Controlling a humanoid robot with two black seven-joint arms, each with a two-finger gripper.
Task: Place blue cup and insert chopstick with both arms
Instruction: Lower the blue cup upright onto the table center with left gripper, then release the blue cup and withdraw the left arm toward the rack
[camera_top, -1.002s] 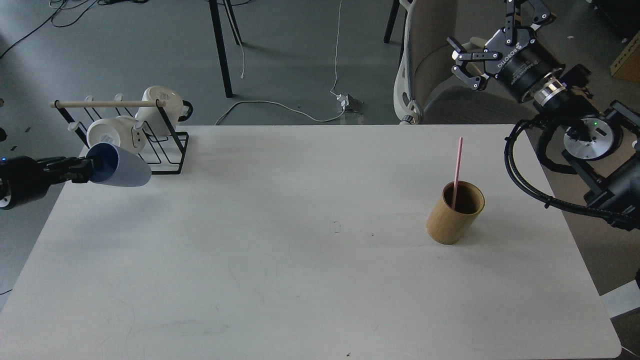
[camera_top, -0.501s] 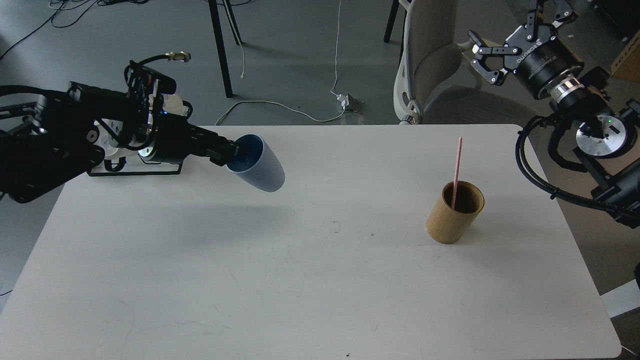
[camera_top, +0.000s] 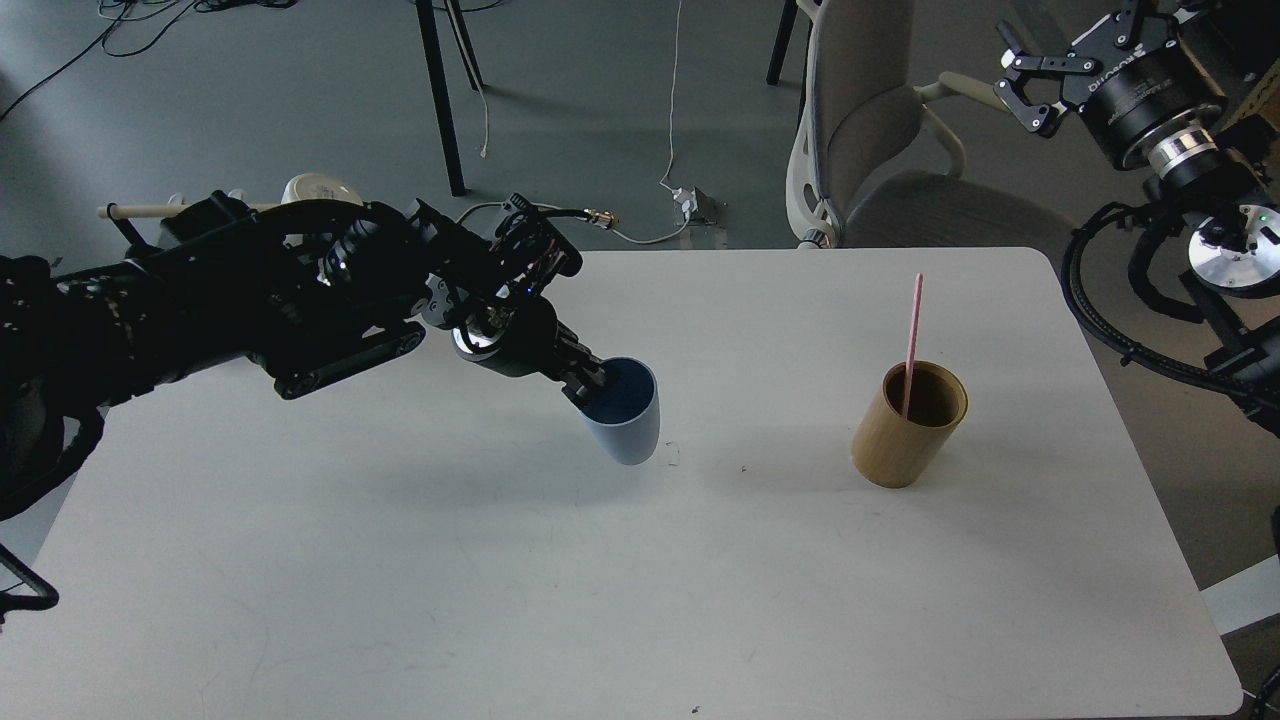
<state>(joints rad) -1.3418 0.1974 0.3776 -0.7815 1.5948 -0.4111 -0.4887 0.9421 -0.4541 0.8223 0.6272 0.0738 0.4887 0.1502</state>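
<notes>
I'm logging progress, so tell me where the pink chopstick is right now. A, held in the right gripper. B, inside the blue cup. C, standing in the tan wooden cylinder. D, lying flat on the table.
C: the pink chopstick stands in the tan wooden cylinder, while the left gripper holds the blue cup and the right gripper is open and empty off the table.
</notes>
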